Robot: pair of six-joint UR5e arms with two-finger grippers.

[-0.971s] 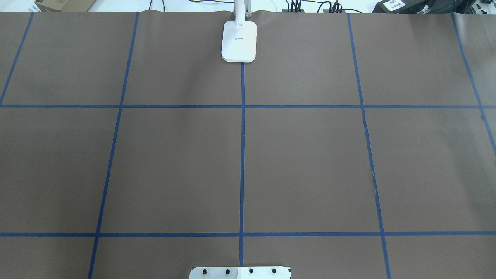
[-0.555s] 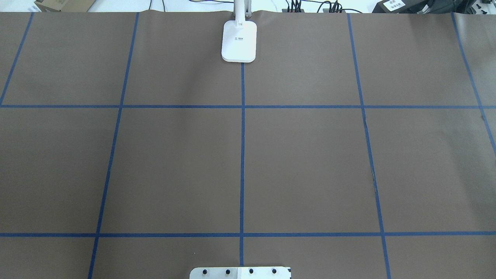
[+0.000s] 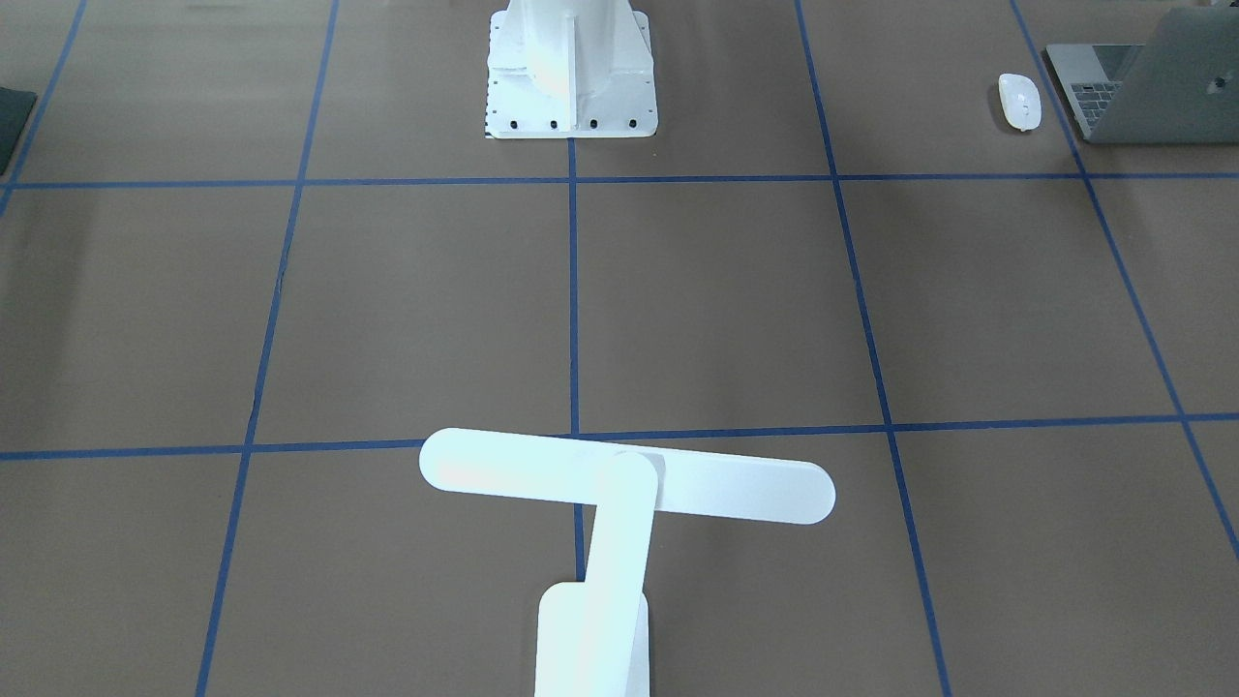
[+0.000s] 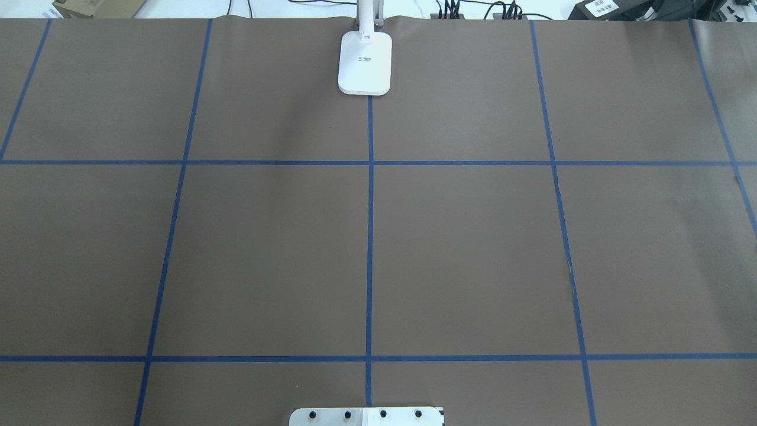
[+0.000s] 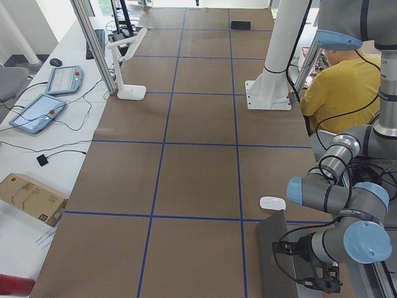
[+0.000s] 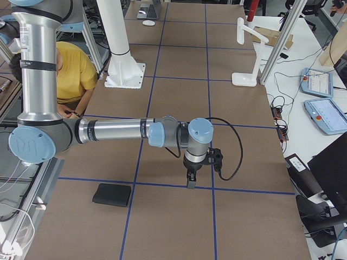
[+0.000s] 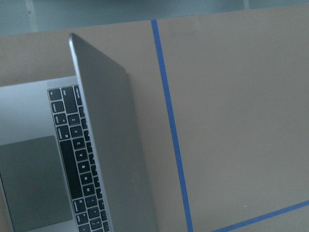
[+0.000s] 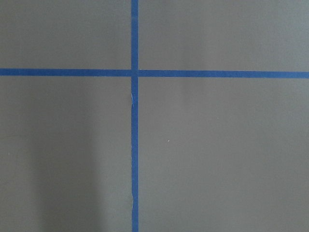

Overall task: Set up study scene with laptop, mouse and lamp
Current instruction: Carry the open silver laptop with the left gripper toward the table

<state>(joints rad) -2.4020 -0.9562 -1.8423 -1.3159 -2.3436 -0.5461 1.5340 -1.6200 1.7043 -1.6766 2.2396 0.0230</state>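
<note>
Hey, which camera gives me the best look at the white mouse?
The exterior front-facing view: the mouse lies whole and unobstructed beside the open laptop. Exterior left shows the mouse smaller; exterior right only as a far speck. The overhead and both wrist views miss it.

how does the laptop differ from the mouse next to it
Colour: the laptop is grey metal with dark keys, the mouse plain white. Size: the laptop is far larger than the mouse. Shape and pose: the laptop is angular and stands open with its lid raised, while the mouse is a low oval lying flat. Both rest on the brown table, side by side without touching.
</note>
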